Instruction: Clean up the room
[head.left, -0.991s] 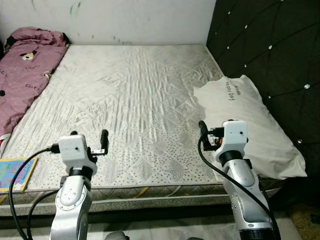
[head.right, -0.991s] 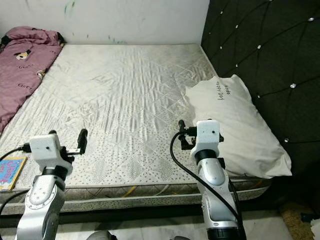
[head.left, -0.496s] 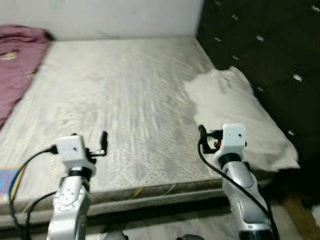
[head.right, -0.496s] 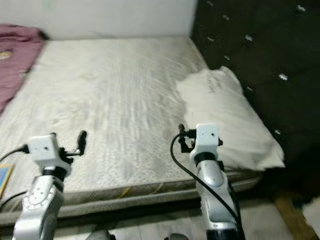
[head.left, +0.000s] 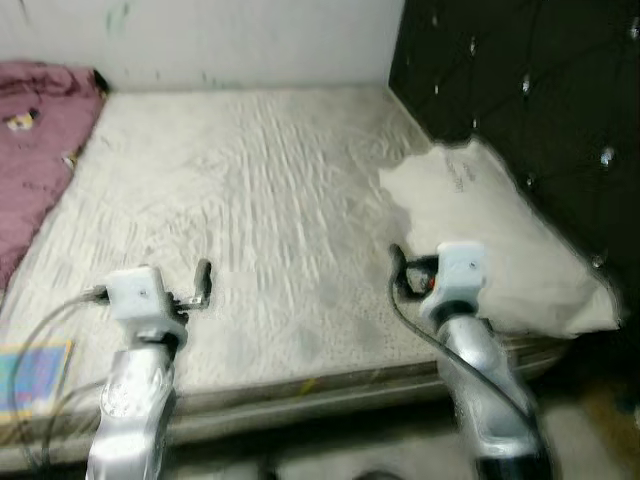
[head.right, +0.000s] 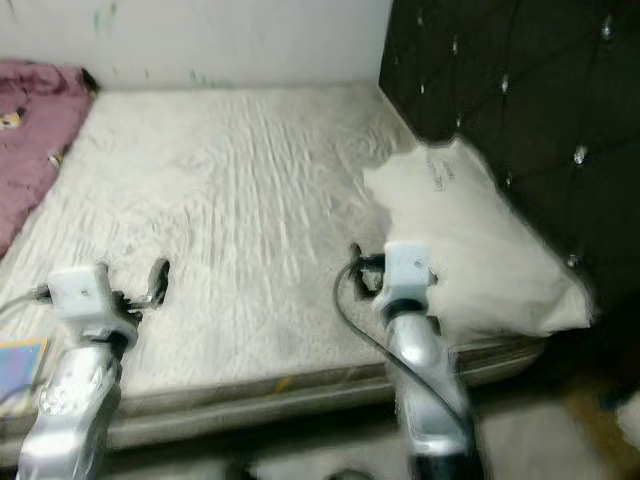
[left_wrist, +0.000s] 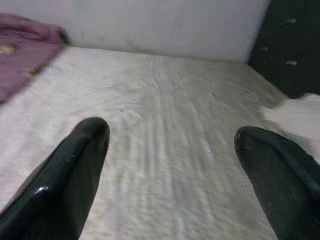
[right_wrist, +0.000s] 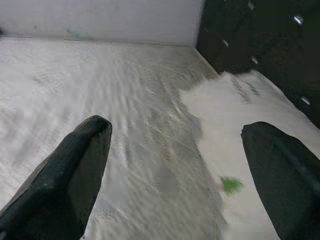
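A bare, wrinkled white mattress (head.left: 260, 200) lies in front of me. A white pillow (head.left: 500, 250) rests at its right side against the black tufted headboard (head.left: 520, 90). A pink blanket (head.left: 30, 160) is bunched along the left edge. My left gripper (head.left: 190, 285) hovers over the mattress's near edge, open and holding nothing, its fingers (left_wrist: 75, 165) spread wide in the left wrist view. My right gripper (head.left: 415, 272) is open too, just left of the pillow's near corner. A small green speck (right_wrist: 231, 185) sits on the pillow (right_wrist: 250, 130) in the right wrist view.
A colourful flat book (head.left: 32, 372) lies on the bed's near left corner. A pale wall (head.left: 200, 40) backs the bed. Pale floor (head.left: 600, 440) runs beside the headboard at the lower right. The picture is blurred.
The whole view has swung slightly and turned blurry, so the camera is moving. Both arms keep the same raised pose with open fingers. Nothing on the bed has moved.
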